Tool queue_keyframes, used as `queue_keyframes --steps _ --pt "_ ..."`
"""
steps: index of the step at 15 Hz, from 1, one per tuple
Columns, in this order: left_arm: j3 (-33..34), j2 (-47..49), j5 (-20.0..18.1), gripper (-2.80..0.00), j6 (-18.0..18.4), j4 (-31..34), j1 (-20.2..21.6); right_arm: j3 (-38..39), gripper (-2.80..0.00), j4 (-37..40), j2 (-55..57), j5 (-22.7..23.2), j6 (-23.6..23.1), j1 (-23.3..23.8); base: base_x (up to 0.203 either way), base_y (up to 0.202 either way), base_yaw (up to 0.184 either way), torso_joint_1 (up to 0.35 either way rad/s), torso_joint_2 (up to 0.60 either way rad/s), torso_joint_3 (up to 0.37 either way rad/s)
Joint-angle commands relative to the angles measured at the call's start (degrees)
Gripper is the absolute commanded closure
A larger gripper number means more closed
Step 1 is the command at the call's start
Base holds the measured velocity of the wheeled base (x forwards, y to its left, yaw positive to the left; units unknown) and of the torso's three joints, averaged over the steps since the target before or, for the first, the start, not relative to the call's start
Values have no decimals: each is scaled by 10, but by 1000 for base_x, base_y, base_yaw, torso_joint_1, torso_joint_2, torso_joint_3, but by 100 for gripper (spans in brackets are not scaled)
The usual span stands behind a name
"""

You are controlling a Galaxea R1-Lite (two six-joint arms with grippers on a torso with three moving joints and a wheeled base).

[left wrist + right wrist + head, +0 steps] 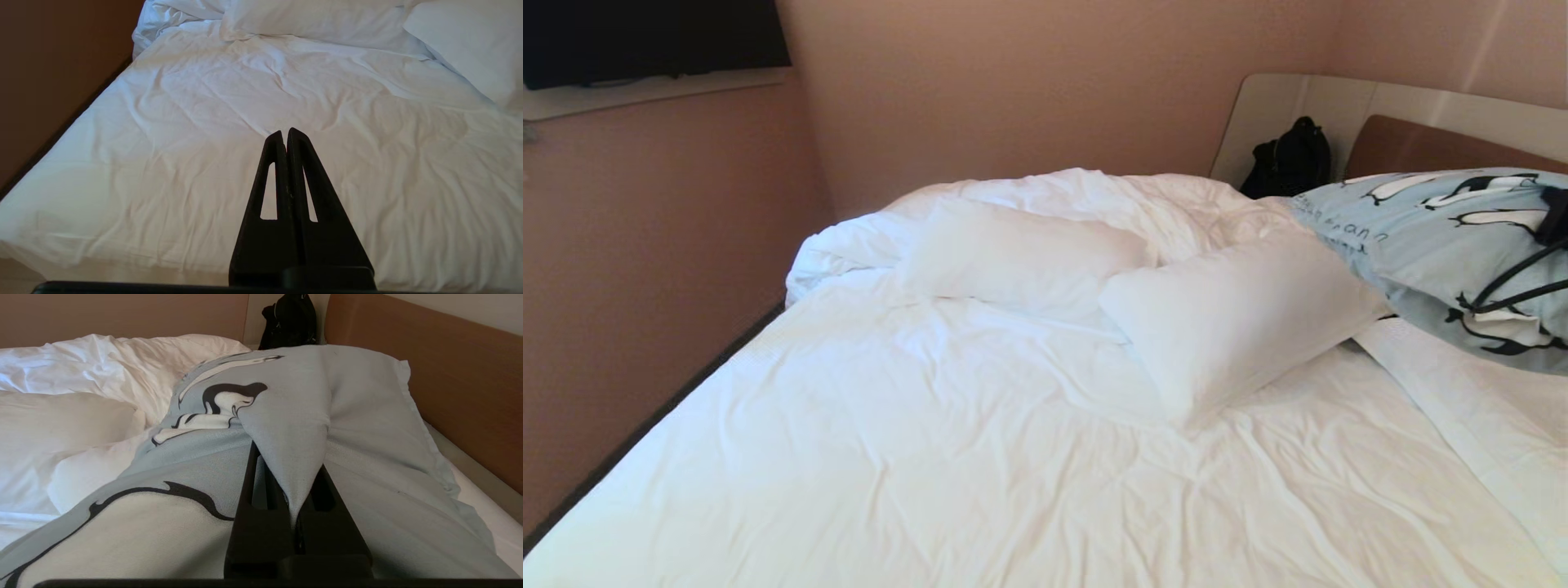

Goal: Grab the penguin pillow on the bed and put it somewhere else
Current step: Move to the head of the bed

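Right claw (292, 465): clamped on a pinched fold of the penguin pillow (347, 416). The fabric bunches into a point between the two fingers (249, 486), whose tips are covered by it. In the head view the pillow (1437, 245) sits at the right side of the bed (947, 457), its near edge overlapping a white pillow (1233, 318); only black parts and cables of the right arm show against it at the frame edge.

Beyond the right claw: the brown headboard (441, 388) runs along one side of the pillow, a black bag (290, 320) stands past its far end, and the crumpled duvet (122, 359) lies on the other side.

Left claw (286, 136): fingers pressed together, holding nothing, poised over bare sheet. A second white pillow (310, 20) lies well ahead of it.
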State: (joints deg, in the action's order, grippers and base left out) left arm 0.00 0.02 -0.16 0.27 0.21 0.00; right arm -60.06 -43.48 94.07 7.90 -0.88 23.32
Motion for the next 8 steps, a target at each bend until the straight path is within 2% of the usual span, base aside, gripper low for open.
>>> queue_keyframes --steps 1,4,8 --pt "0 0 0 0 0 0 0 -2 0 -3 11 67 12 26 0 -195 0 6 -1 2" --pt "0 0 0 0 -1 0 0 -12 0 -4 34 126 34 69 0 -193 0 6 8 1" --pt "0 0 0 0 -1 0 0 -18 0 -4 70 198 35 112 0 -192 1 3 2 4"
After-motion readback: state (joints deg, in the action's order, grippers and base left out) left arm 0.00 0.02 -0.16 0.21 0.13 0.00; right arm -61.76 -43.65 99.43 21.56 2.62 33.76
